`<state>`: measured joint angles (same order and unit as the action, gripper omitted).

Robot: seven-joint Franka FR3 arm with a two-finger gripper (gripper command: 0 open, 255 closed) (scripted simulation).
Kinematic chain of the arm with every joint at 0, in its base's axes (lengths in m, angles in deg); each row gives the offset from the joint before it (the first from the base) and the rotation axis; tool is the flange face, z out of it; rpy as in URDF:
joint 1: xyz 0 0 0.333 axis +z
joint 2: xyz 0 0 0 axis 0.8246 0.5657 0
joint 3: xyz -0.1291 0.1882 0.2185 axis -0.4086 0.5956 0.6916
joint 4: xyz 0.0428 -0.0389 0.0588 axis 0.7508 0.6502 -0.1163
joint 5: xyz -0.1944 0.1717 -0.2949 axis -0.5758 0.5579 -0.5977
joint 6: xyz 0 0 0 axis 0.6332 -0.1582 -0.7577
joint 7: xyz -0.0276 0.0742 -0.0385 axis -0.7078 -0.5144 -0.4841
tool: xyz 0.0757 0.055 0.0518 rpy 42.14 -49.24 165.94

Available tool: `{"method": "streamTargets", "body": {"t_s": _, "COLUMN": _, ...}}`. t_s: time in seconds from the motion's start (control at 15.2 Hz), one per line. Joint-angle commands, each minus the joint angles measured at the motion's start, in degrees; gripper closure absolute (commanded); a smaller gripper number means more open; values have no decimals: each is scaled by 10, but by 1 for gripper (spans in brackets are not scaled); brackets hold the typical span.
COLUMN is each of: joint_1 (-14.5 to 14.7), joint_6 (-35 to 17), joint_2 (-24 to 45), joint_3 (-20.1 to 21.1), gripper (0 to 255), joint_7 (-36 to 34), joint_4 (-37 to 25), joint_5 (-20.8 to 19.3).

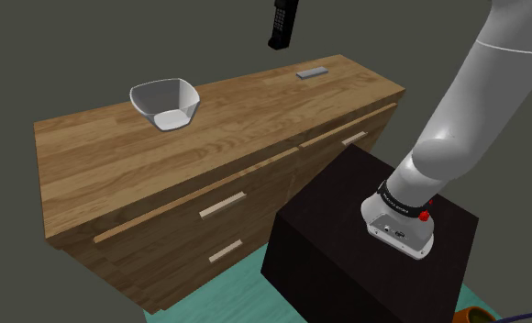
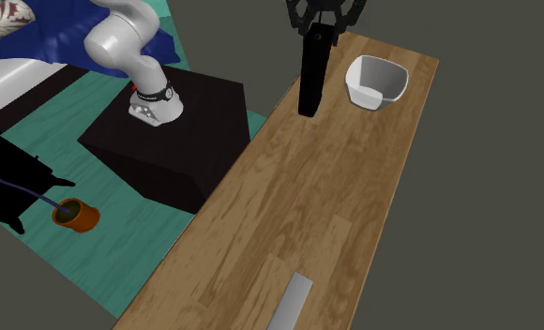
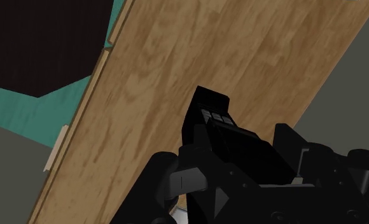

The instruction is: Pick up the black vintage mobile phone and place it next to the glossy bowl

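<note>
A long black phone (image 2: 311, 75) hangs upright in the air above the wooden dresser top (image 2: 289, 216), with my gripper (image 2: 321, 28) shut on its upper end. In the shoulder view the phone (image 1: 282, 25) shows at the upper edge, well above the dresser (image 1: 117, 156). In the wrist view the phone (image 3: 216, 124) is clasped in my gripper (image 3: 240, 162), with the wood surface far below. A white glossy bowl (image 1: 166, 101) stands on the dresser; in the second exterior view the bowl (image 2: 377, 80) is just right of the hanging phone.
A small flat grey slab (image 1: 312, 72) lies on the dresser's far end from the bowl, and this slab (image 2: 291, 302) is near the second exterior view's lower edge. The black stand (image 1: 365, 239) is beside the dresser. An orange pot (image 2: 75, 215) sits on the teal floor.
</note>
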<state>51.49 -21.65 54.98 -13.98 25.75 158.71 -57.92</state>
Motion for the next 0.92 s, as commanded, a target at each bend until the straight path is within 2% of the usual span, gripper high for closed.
{"method": "streamTargets", "body": {"t_s": 0.0, "joint_1": 15, "joint_6": 6, "joint_2": -5, "joint_3": 10, "gripper": 255, "joint_7": -26, "joint_4": -3, "joint_5": -2}}
{"method": "streamTargets", "body": {"t_s": 0.4, "joint_1": 59, "joint_6": 41, "joint_2": 3, "joint_3": 42, "gripper": 255, "joint_7": -104, "joint_4": -52, "joint_5": -9}}
{"method": "streamTargets", "body": {"t_s": 0.73, "joint_1": 100, "joint_6": 83, "joint_2": 34, "joint_3": 68, "gripper": 255, "joint_7": -172, "joint_4": -128, "joint_5": -16}}
{"method": "streamTargets", "body": {"t_s": 0.86, "joint_1": 100, "joint_6": 61, "joint_2": 22, "joint_3": 68, "gripper": 255, "joint_7": -171, "joint_4": -95, "joint_5": -16}}
